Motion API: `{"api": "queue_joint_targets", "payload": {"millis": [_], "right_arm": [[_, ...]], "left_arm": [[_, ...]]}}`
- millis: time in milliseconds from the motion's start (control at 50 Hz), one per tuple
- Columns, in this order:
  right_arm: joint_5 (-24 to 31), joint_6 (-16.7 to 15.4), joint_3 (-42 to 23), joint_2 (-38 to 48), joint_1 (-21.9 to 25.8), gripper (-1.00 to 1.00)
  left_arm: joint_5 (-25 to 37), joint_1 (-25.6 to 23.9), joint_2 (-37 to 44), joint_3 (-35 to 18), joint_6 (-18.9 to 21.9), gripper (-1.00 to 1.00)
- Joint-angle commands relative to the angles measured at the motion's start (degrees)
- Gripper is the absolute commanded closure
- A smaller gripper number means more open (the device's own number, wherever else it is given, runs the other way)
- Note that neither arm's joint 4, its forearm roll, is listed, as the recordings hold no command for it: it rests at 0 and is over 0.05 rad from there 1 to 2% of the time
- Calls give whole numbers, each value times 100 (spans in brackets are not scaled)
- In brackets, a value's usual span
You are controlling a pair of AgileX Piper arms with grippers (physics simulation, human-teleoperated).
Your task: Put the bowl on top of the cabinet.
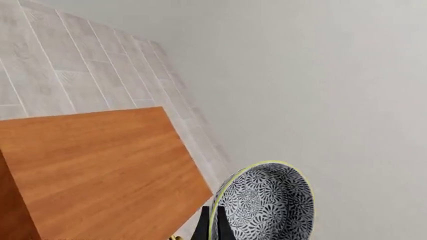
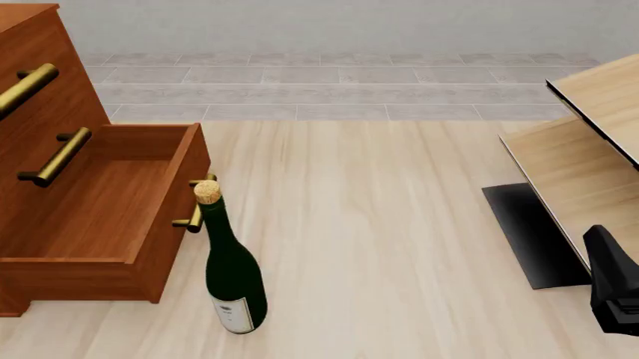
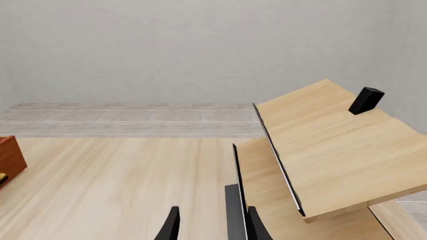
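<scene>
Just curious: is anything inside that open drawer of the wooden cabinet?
The cabinet's open drawer shows only bare wood. The bottom near the front panel is hidden.

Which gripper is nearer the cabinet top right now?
Left. The left gripper holds the bowl by its rim just past the edge of the cabinet top. The right gripper is across the table by the pale shelf unit.

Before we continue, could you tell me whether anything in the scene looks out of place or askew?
One cabinet drawer stands pulled open, with a wine bottle upright just in front of it. The bowl, gripped at its rim by the left hand, is tipped on edge beside the cabinet top. Nothing looks spilled or damaged.
</scene>
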Motion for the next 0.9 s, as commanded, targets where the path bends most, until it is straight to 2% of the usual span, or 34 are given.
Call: {"api": "queue_joint_targets", "payload": {"millis": [20, 220, 340, 500, 900], "right_arm": [[0, -1, 0, 0, 0, -100], [0, 0, 0, 1, 1, -100], [0, -2, 0, 0, 0, -100], [0, 0, 0, 0, 0, -100], [0, -1, 0, 1, 0, -100]], "left_arm": [[224, 226, 31, -132, 44, 100], [405, 304, 95, -197, 121, 100], [519, 235, 102, 24, 197, 100], [465, 220, 102, 292, 160, 100], [319, 556, 271, 466, 54, 100]]}}
